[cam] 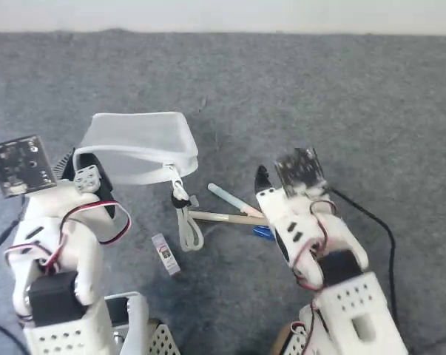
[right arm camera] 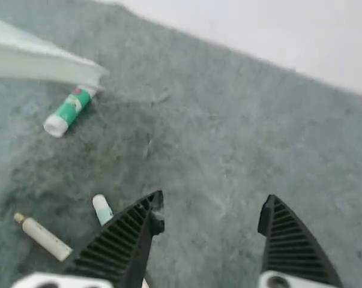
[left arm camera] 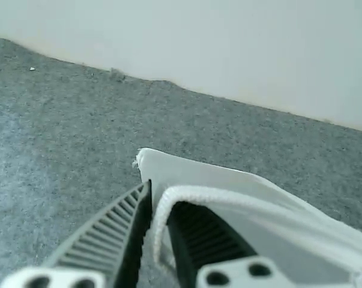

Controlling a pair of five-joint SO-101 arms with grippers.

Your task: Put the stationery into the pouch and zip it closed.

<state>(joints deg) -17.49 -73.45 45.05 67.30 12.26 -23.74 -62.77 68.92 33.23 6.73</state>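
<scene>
Left end effector [left arm camera: 158, 204] tipped low, pinching white pouch [left arm camera: 241, 192] rim at ten o'clock on grey surface [cam: 319, 96], right end effector [right arm camera: 211, 210] angled down, spread wide, beside pens [cam: 230, 198]

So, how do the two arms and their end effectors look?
The left arm and right arm have white shells, black motor blocks, thin red and black wires and perforated white bases. Each wrist carries a small circuit board. A black cable trails from the right arm. The left end effector and right end effector have black ribbed fingers on white mounts with round holes.
</scene>
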